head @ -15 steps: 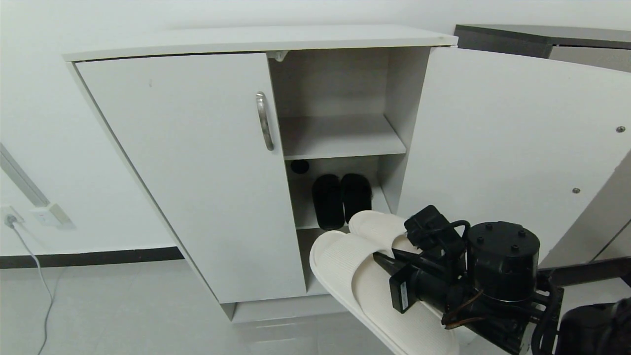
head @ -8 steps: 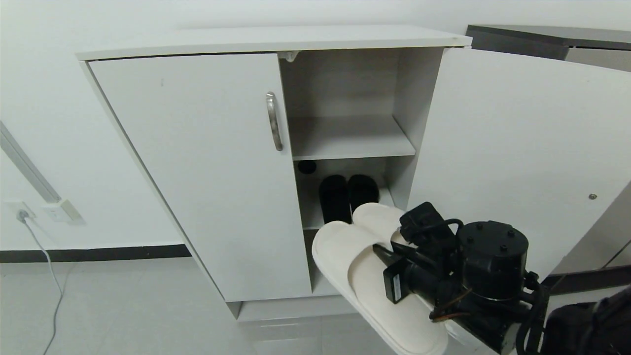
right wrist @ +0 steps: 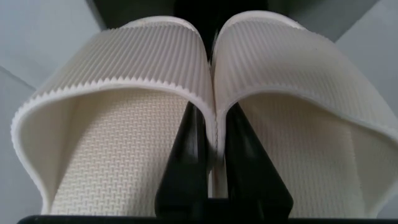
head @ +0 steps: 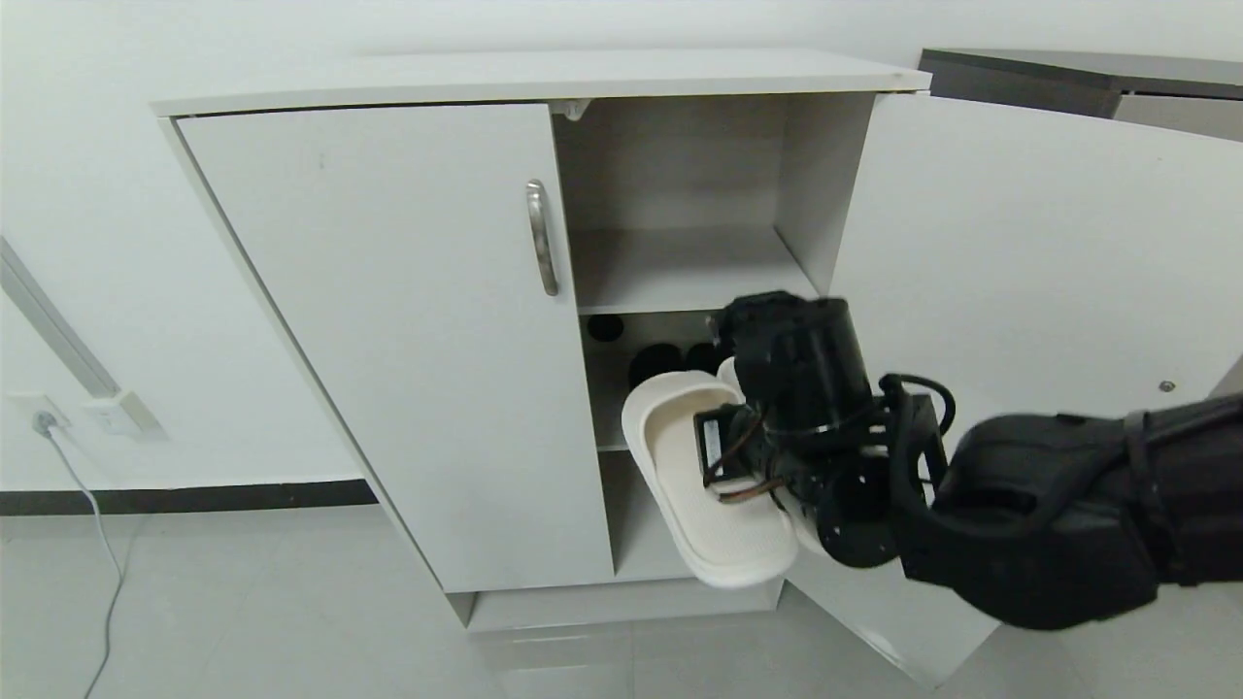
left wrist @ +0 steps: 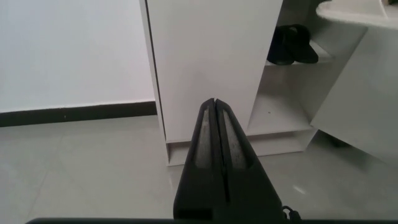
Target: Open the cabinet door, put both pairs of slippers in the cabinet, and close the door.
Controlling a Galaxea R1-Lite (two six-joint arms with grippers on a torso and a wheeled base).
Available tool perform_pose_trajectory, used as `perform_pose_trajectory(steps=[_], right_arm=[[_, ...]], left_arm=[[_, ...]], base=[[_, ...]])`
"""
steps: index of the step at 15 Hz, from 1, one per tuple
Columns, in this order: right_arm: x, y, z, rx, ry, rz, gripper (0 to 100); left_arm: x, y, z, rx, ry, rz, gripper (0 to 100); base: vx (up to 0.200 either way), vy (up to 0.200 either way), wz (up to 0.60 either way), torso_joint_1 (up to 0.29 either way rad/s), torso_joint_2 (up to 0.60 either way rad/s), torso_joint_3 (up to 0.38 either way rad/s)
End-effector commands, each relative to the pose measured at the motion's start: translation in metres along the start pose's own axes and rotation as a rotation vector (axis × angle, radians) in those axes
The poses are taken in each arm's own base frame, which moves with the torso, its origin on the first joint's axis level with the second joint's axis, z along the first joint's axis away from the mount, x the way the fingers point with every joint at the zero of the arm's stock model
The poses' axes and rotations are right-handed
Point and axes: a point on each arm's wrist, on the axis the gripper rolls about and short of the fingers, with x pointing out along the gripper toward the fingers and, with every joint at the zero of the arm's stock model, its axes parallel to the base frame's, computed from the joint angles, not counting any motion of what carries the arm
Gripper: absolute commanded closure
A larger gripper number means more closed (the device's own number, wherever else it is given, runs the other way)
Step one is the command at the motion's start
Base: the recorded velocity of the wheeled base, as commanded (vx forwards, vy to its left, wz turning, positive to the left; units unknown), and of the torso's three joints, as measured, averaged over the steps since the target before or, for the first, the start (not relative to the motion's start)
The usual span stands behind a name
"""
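Observation:
The white cabinet (head: 524, 78) has its left door (head: 388, 320) closed and its right door (head: 1020, 252) swung open. A black pair of slippers (head: 660, 361) lies on the middle shelf, also seen as black slippers (left wrist: 292, 43) from the left wrist. My right gripper (right wrist: 211, 155) is shut on the white slippers (right wrist: 143, 124), pinching both inner straps together. In the head view the white slippers (head: 680, 456) hang tilted at the opening, toes near the middle shelf, partly covering the black pair. My left gripper (left wrist: 214, 124) is shut and empty, low over the floor before the cabinet.
The upper shelf (head: 680, 267) and bottom compartment (head: 641, 529) hold nothing. A metal handle (head: 542, 238) sits on the closed door. A wall socket with a cable (head: 39, 422) is at the left, and a dark cabinet (head: 1068, 73) at the back right. Grey tile floor (head: 243, 602) lies in front.
My right arm has risen and pushed forward, carrying the white slippers from below the opening up to the middle shelf's front, now tilted steeply. The head camera shifted slightly.

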Motion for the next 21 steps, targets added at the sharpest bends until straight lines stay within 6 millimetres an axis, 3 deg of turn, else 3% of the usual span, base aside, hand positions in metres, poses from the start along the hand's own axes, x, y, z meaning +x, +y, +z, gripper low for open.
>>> perform_pose_trajectory(steps=[1, 5, 10, 21], right_arm=[[-0.016, 0.013, 0.055, 0.152, -0.053, -0.062, 100], [-0.019, 0.011, 0.073, 0.114, -0.155, -0.056, 100], [-0.014, 0.011, 0.061, 0.088, -0.128, -0.066, 100], [0.003, 0.011, 0.051, 0.059, -0.113, -0.093, 100]], left_arm=[[0.0, 0.0, 0.0, -0.001, 0.0, 0.0, 100], [0.0, 0.0, 0.0, 0.001, 0.0, 0.0, 100], [0.0, 0.0, 0.0, 0.001, 0.0, 0.0, 100], [0.0, 0.0, 0.0, 0.001, 0.0, 0.0, 100]], base=[[0.0, 0.0, 0.0, 0.0, 0.0, 0.0], [0.0, 0.0, 0.0, 0.0, 0.0, 0.0], [0.0, 0.0, 0.0, 0.0, 0.0, 0.0], [0.182, 0.0, 0.0, 0.001, 0.0, 0.003]])
